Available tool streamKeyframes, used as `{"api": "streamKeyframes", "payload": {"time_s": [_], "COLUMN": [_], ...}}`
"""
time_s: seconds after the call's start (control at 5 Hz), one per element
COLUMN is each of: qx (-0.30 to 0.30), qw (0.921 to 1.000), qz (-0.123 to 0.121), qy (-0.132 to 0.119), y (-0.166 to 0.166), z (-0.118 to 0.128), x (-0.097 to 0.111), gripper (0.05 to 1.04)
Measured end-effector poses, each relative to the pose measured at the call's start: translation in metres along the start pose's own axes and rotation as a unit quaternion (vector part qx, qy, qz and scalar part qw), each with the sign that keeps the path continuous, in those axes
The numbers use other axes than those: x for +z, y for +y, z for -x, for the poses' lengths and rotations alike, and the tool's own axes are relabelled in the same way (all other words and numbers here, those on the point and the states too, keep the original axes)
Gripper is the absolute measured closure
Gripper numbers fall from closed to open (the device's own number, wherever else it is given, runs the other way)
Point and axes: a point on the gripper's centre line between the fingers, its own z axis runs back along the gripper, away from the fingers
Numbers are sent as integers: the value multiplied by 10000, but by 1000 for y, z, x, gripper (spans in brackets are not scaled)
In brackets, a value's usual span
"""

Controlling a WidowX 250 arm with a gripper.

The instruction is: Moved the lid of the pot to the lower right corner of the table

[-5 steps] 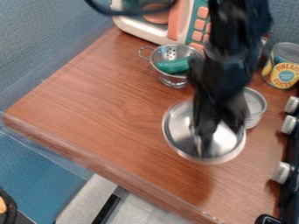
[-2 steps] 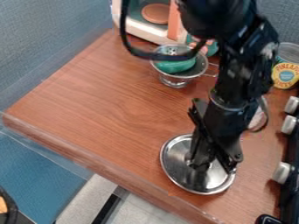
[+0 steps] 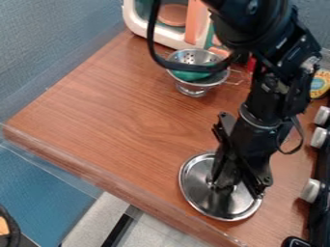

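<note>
Colander (image 3: pixel 193 89) of silvery metal stands upright near the back of the brown wooden table (image 3: pixel 116 111), with a green thing (image 3: pixel 188 75) inside its bowl. Measured from that colander, the round metal lid (image 3: pixel 195 194) is well apart, lower and to the right in the view, towards the table's near edge; whether its rim touches the wood I cannot tell. Black gripper (image 3: pixel 226 183) hangs down over the lid's middle, below and to the right of the colander, and I can't tell whether it is apart, together or clamped on the lid. The arm's black cable (image 3: pixel 153 36) loops across the front of the colander's bowl. Just behind the colander is a toy microwave (image 3: pixel 138 25); to its right, beyond the arm, a yellow-labelled can (image 3: pixel 319 85); lower right, a row of stove knobs (image 3: pixel 310 190).
</note>
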Motion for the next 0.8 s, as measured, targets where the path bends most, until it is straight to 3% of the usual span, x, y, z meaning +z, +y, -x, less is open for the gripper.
{"api": "streamKeyframes", "payload": {"time_s": [0.2,0.4,0.6,0.8], "qx": [15,57,120,137], "qw": [10000,9991,9976,9972], "qz": [-20,-80,-193,-206], "qy": [-82,-405,-660,-712], "y": [0,2,9,10], "z": [1,-3,-2,-2], "x": [10,35,60,63], "gripper": [603,290,81,80]}}
